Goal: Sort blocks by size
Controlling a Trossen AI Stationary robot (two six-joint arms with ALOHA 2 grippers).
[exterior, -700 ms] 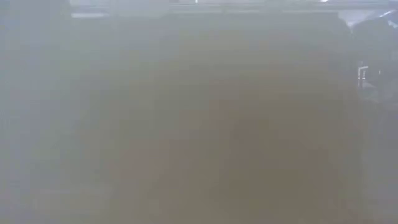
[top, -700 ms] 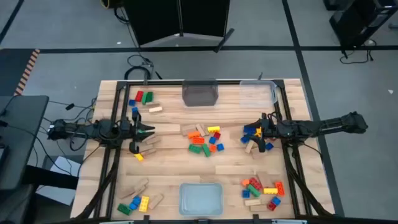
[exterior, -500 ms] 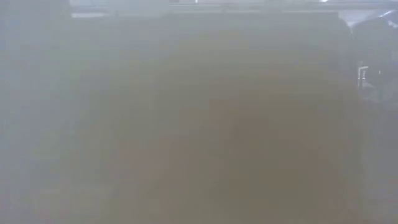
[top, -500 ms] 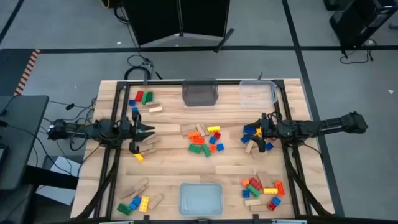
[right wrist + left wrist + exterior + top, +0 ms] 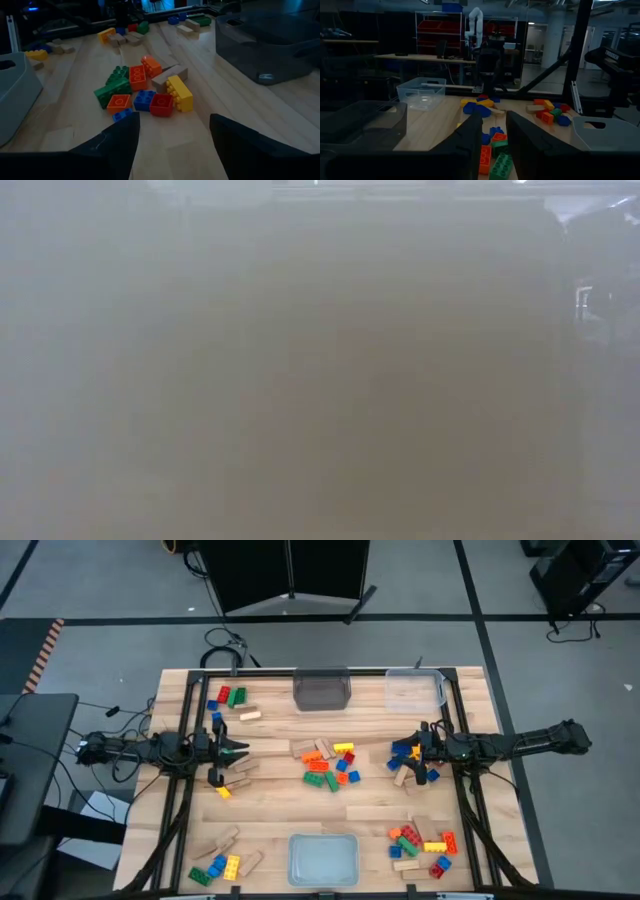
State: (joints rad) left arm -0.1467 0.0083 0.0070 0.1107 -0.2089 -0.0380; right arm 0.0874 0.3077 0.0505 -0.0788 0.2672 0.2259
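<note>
While nothing on the worktop (image 5: 300, 815) has shifted over the last moment, the overhead view lists a central pile (image 5: 328, 765) of studded and wooden blocks. Left of the pile, the left hand (image 5: 236, 752) hovers over tan blocks and a yellow one, its fingers close together; whether they pinch anything cannot be told. Right of the pile, the right hand (image 5: 408, 764) sits among blue and tan blocks, fingers spread. Smaller groups lie toward three corners around the pile; three bins ring it, the dark bin (image 5: 321, 692) and clear bin (image 5: 414, 690) beyond, the pale bin (image 5: 322, 859) nearer.

Low view: fogged grey, nothing legible.

Left wrist view: both fingers (image 5: 465, 145) nearly together, no block seen between them; orange and green bricks (image 5: 495, 155) of the pile lie just ahead.

Right wrist view: fingers (image 5: 117, 137) wide apart, empty, facing the pile's yellow brick (image 5: 180, 93) and its red, blue, orange and green neighbours.

Judgement: both arms pause; sorting looks barely begun, most blocks unbinned.
</note>
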